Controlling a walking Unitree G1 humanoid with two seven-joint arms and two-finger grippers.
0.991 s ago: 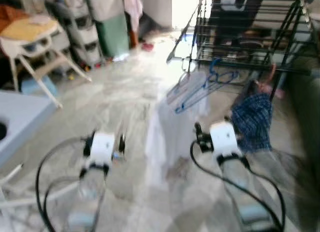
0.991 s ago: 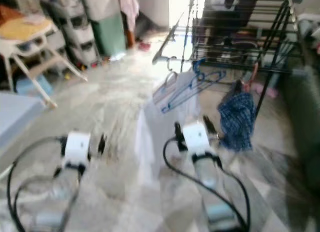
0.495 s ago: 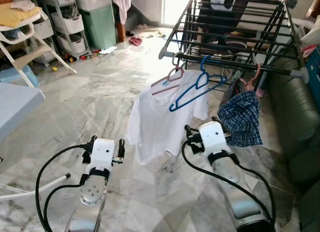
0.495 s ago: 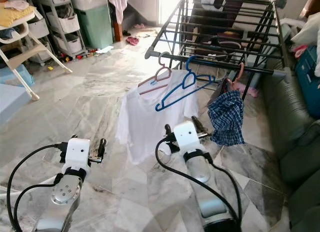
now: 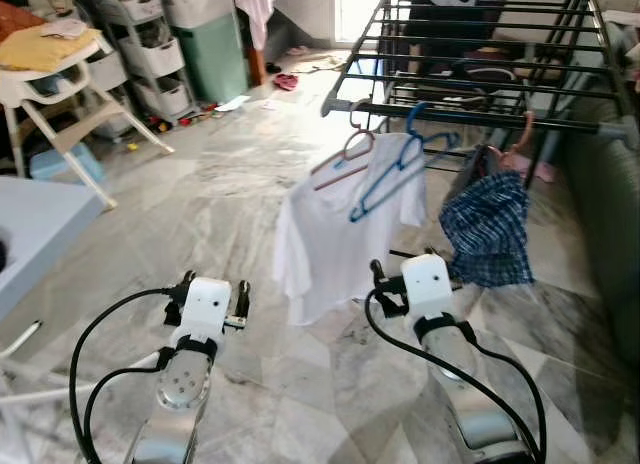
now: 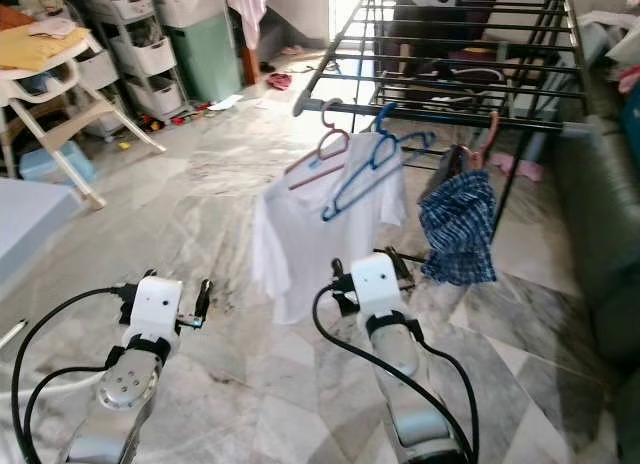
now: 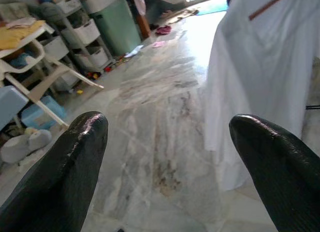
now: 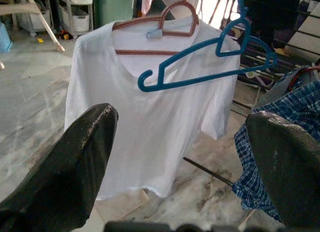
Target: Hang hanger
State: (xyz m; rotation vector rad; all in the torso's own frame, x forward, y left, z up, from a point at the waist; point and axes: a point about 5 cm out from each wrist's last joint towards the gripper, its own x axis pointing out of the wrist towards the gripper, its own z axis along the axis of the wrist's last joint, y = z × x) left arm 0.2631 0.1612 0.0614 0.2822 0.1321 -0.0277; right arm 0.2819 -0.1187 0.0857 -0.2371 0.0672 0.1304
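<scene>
Blue hanger [image 5: 395, 174] hangs empty by its hook from the front rail of the black drying rack [image 5: 480, 59], tilted, lying against the front of a white T-shirt [image 5: 335, 234] that hangs on a brown hanger [image 5: 345, 159] just to its left on the same rail. To the right of the shirt a blue checked cloth [image 5: 487, 229] droops from the rack, with a reddish hanger [image 5: 520, 134] hooked above it. Both arms reach forward low over the marble floor [image 5: 200, 194]. The right pincer [image 8: 182, 157] points at the shirt and the blue hanger, its two black fingers [image 8: 75, 162] spread wide with nothing between them. The left pincer [image 7: 167, 167] is likewise wide open and empty, facing bare floor with the shirt's edge to one side. Farther off on the left stand a white high chair [image 5: 60, 94], stacked plastic drawers [image 5: 160, 49] and a green bin [image 5: 215, 54]; a pale counter [image 5: 30, 234] edge sits nearer on the left. A dark green sofa [image 5: 605, 214] lies on the right beside the rack.
</scene>
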